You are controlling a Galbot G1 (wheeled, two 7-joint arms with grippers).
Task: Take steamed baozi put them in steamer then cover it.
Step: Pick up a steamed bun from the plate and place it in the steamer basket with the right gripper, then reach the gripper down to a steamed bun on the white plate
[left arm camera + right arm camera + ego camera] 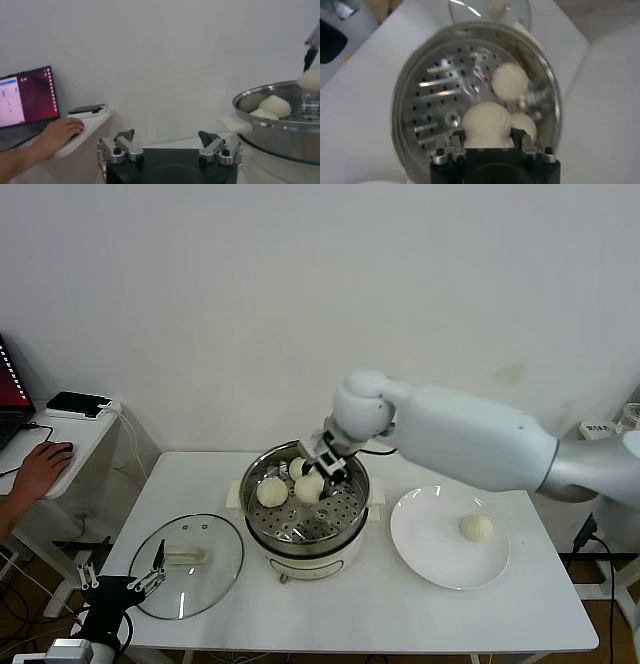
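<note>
Right claw [487,136] pinches a baozi [486,122] over the steamer [258,482] — soft dough, grip its sides lightly. Left claw [170,146] released, held high.

Worktop [350,604]: steamer [345,519] at centre. Cover [187,565] lies flat to its left, near the front edge. Plate [430,554] to its right, carrying one baozi [477,528]. Inside the steamer, on the tray: two baozi [271,492] toward the left and back; a third [309,487] between the right gripper's [322,471] fingers, above the tray.
</note>
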